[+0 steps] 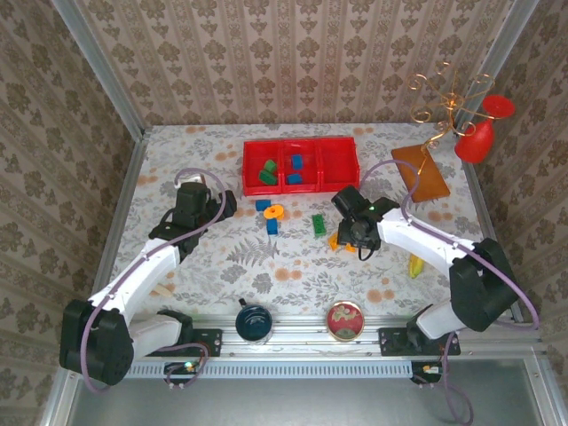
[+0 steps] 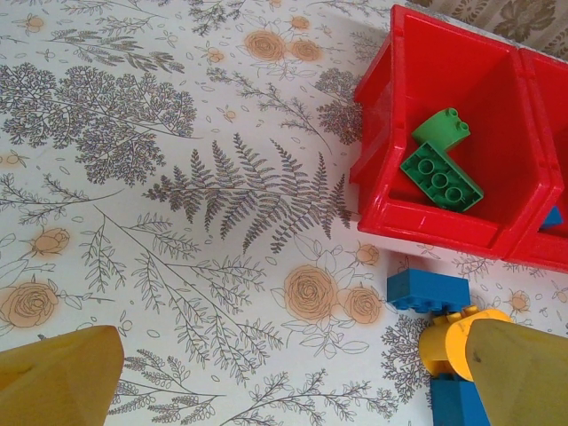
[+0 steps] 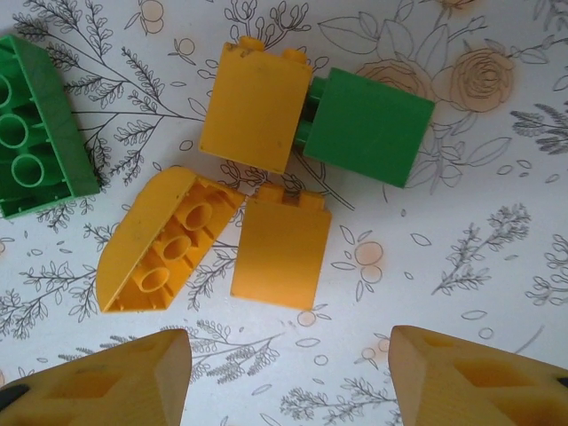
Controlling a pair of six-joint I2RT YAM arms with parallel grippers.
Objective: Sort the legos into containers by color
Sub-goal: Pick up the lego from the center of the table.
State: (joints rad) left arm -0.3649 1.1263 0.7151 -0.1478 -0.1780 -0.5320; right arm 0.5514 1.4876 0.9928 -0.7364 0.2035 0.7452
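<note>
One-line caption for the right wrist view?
Open right gripper above three orange-yellow bricks and two green bricks lying loose on the floral table.

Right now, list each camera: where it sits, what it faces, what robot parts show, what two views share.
Top external: above, behind the bases, looking down on the table; left arm and right arm show.
Left wrist: on the left arm, facing down at green bricks in the red tray; open jaws at the bottom corners.
Right wrist: on the right arm, facing down at yellow bricks; open jaws below.
Shared: top external and left wrist both show the tray.
</note>
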